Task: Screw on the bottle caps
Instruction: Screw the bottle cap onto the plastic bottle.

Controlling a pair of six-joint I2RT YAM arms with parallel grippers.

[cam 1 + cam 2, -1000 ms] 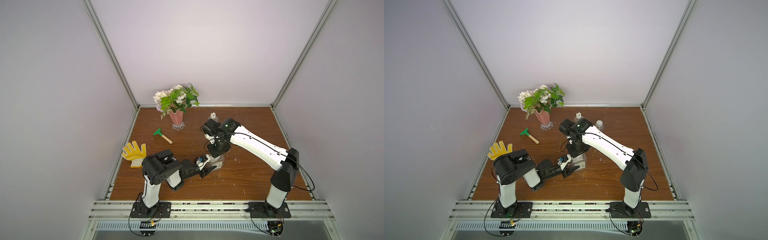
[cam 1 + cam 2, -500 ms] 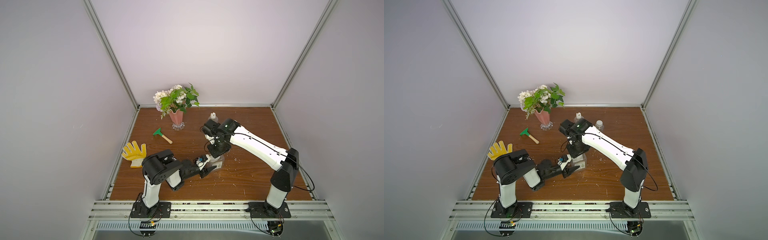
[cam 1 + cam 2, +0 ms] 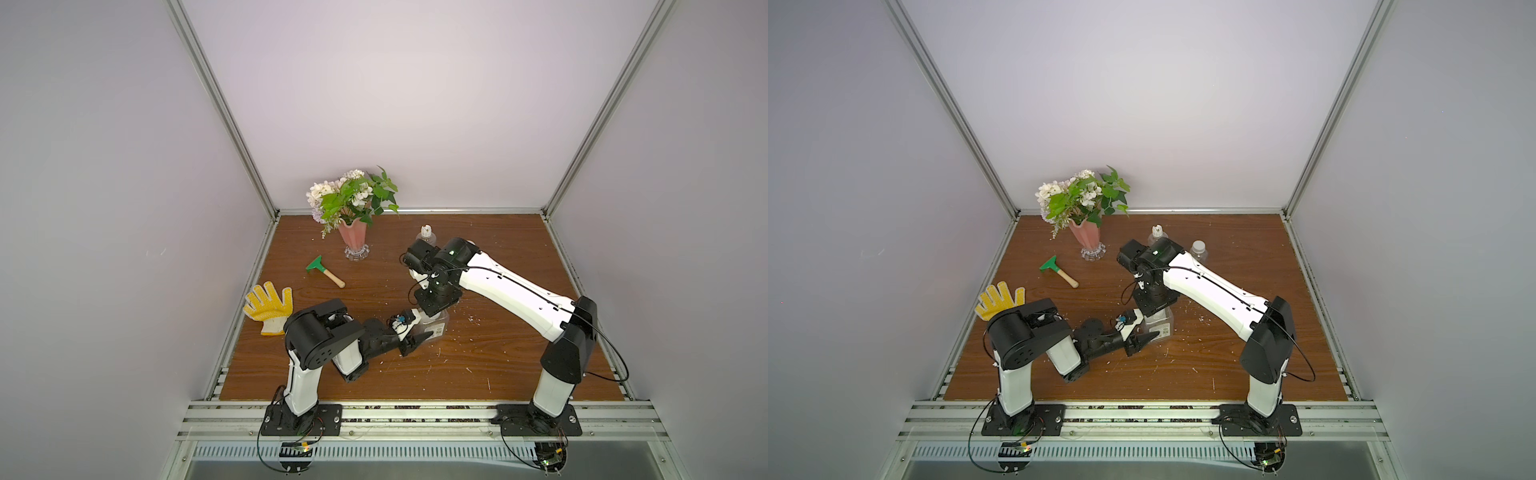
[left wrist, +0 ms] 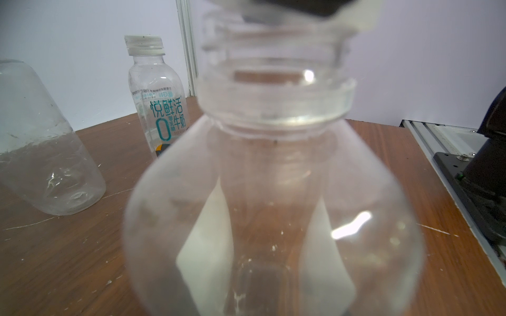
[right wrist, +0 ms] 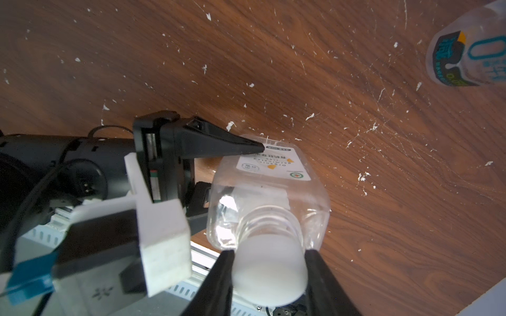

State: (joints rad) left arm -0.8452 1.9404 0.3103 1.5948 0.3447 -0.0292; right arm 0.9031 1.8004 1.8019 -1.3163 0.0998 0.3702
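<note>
Speckled wooden counter point(image 3: 498, 257): left end effector point(image 3: 1148, 328) clamps the square bottle point(image 5: 273, 175), right end effector point(image 5: 269, 276) pinches a white cap point(image 5: 269, 262) over its neck; vase point(image 3: 353, 239), glove point(image 3: 269, 307), labelled bottle point(image 4: 158, 104), plain bottle point(image 4: 41, 142) stand apart.

You are viewing brown wood tabletop point(image 3: 498, 365), white flecks point(image 5: 362, 176) littering it. Pink flower vase point(image 3: 353, 243), nozzle-capped bottle point(image 3: 426, 237), round bottle point(image 3: 1198, 252) standing at rear; square bottle point(image 3: 437, 329) standing mid-table. Green scraper point(image 3: 324, 270), yellow glove point(image 3: 268, 307) lying toward left edge.
</note>
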